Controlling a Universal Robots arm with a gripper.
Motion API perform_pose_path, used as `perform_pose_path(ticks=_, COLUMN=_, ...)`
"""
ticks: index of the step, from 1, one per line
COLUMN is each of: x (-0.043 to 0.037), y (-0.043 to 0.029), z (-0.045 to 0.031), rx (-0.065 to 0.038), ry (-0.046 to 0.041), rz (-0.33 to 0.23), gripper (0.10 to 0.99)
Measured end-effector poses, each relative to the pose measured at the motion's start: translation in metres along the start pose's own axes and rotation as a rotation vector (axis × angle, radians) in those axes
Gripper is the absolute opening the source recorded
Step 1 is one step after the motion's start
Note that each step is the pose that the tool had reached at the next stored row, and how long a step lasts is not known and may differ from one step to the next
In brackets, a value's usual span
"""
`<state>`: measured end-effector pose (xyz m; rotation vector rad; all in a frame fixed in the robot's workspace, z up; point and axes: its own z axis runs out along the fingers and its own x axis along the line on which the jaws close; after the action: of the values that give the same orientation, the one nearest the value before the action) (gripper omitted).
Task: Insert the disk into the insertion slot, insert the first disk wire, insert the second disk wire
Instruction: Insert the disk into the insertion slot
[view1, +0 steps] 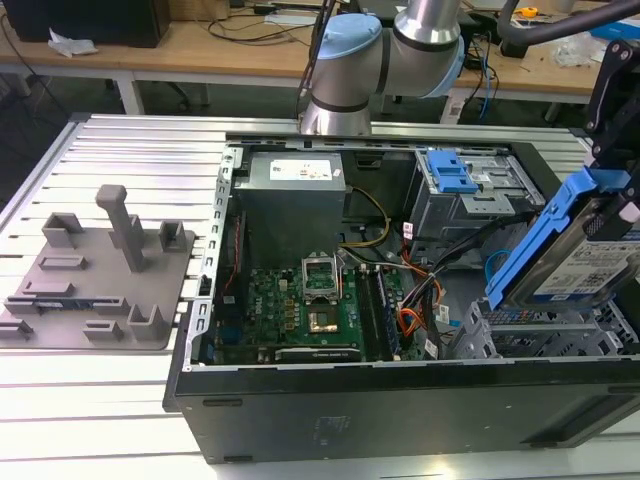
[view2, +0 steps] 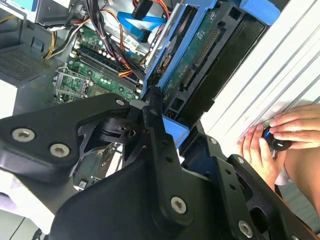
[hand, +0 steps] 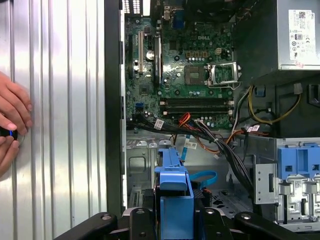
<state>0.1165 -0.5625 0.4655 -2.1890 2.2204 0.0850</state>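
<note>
Between the fingers (view2: 152, 135) the disk (view1: 585, 270): dull silver metal, white paper label, glossy blue plastic carrier; fingers matt black; insertion slot (view1: 535, 335) below them perforated grey metal; worktop (view1: 130, 140) ribbed bare metal, satin sheen

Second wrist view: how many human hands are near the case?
2: one hand lies on the ribbed table, the other hand just beside it, both at a small black object.

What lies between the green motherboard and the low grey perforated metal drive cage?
In the exterior view, a tangle of black, orange and red cables separates the motherboard from the drive cage.
</note>
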Motion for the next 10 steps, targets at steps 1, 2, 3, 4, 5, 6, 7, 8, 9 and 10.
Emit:
perform_pose_path(ticks=1, x=0.0, y=-0.0001, z=0.0005, rx=0.0, ry=0.0001, rz=0.0, gripper=0.369)
perform_pose_path(ticks=2, x=0.0, y=-0.0001, z=0.0009, rx=0.0, ry=0.0, rz=0.0, gripper=0.369)
perform_pose_path(ticks=3, x=0.0001, y=-0.0002, z=0.0012, rx=0.0, ry=0.0001, rz=0.0, gripper=0.369)
perform_pose_path(ticks=4, x=0.0001, y=-0.0001, z=0.0017, rx=0.0, ry=0.0001, rz=0.0, gripper=0.369)
perform_pose_path(ticks=5, x=0.0001, y=-0.0001, z=0.0019, rx=0.0, ry=0.0001, rz=0.0, gripper=0.369)
perform_pose_path(ticks=6, x=0.0002, y=-0.0002, z=0.0022, rx=0.0, ry=0.0001, rz=0.0, gripper=0.369)
perform_pose_path(ticks=7, x=0.0002, y=-0.0002, z=0.0025, rx=0.0, ry=0.0001, rz=0.0, gripper=0.369)
perform_pose_path(ticks=8, x=0.0002, y=-0.0002, z=0.0029, rx=0.0, ry=0.0001, rz=0.0, gripper=0.369)
perform_pose_path(ticks=9, x=0.0002, y=-0.0002, z=0.0032, rx=0.0, ry=0.0001, rz=0.0, gripper=0.369)
perform_pose_path(ticks=10, x=0.0003, y=-0.0003, z=0.0035, rx=0.0, ry=0.0, rz=0.0, gripper=0.369)
